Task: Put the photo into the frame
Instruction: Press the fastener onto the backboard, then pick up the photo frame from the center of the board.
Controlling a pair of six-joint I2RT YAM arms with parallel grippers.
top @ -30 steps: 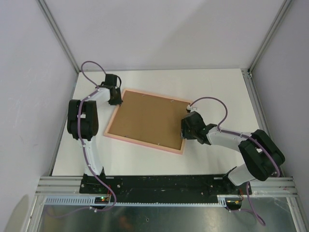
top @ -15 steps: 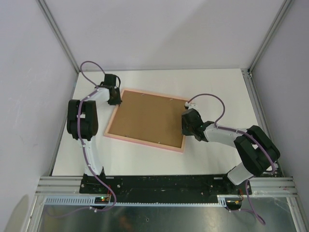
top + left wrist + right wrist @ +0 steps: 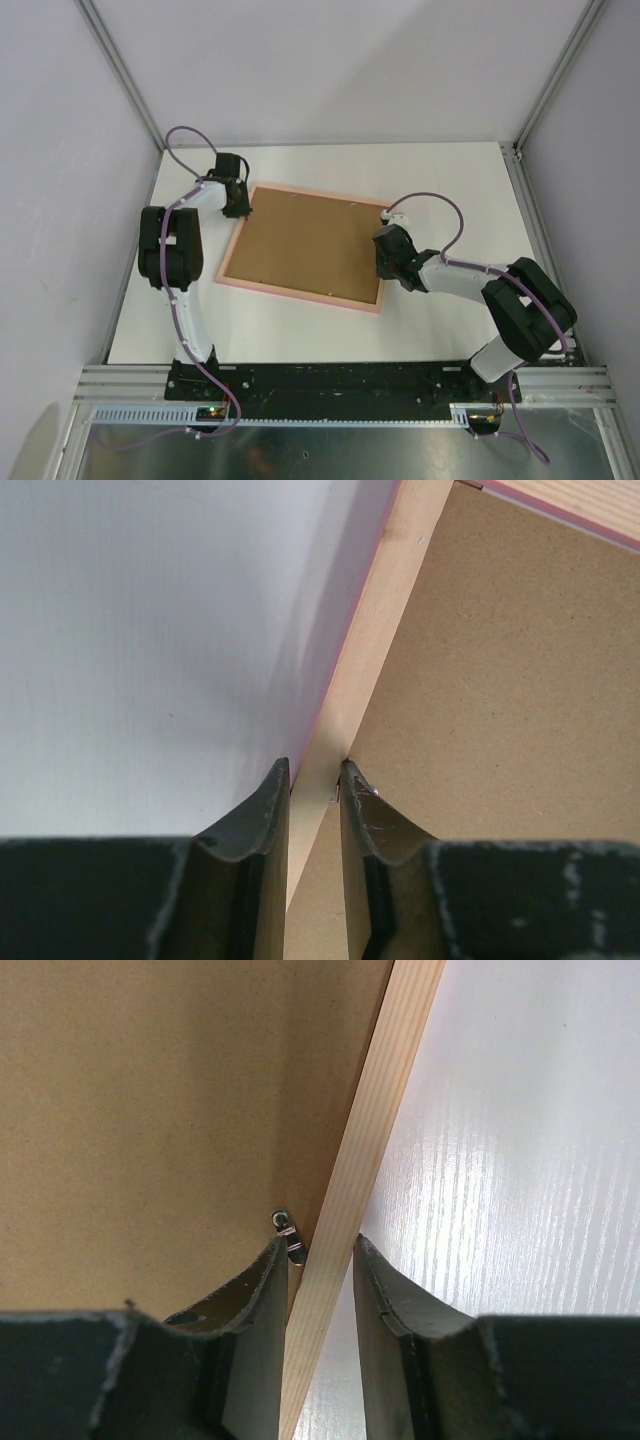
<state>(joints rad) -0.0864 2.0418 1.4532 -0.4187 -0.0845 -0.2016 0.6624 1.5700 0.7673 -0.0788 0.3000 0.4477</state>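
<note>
**Frame face down on the table, a gripper at each side rail; the photo shows in no view.**
Top external: the frame [image 3: 300,296] lies back-up mid-table [image 3: 450,180] with the brown backing board [image 3: 305,248] seated in it. The left gripper [image 3: 240,208] is at its far-left corner, the right gripper [image 3: 383,262] at its right rail. Left wrist: jaws clamped across the pale rail. Right wrist: jaws straddle the rail beside a small retaining clip [image 3: 288,1225]; whether they grip, I cannot tell. The frame looks light, thin and stiff, and best held by opposite rails.

The frame [image 3: 300,297] lies flat, back up, in the middle of the table [image 3: 450,180], a little askew, with the backing board [image 3: 305,245] set inside it. The left gripper [image 3: 240,208] straddles the frame's left rail by its far corner. The right gripper [image 3: 383,262] straddles the right rail, beside a small clip [image 3: 288,1228] on the board.
</note>
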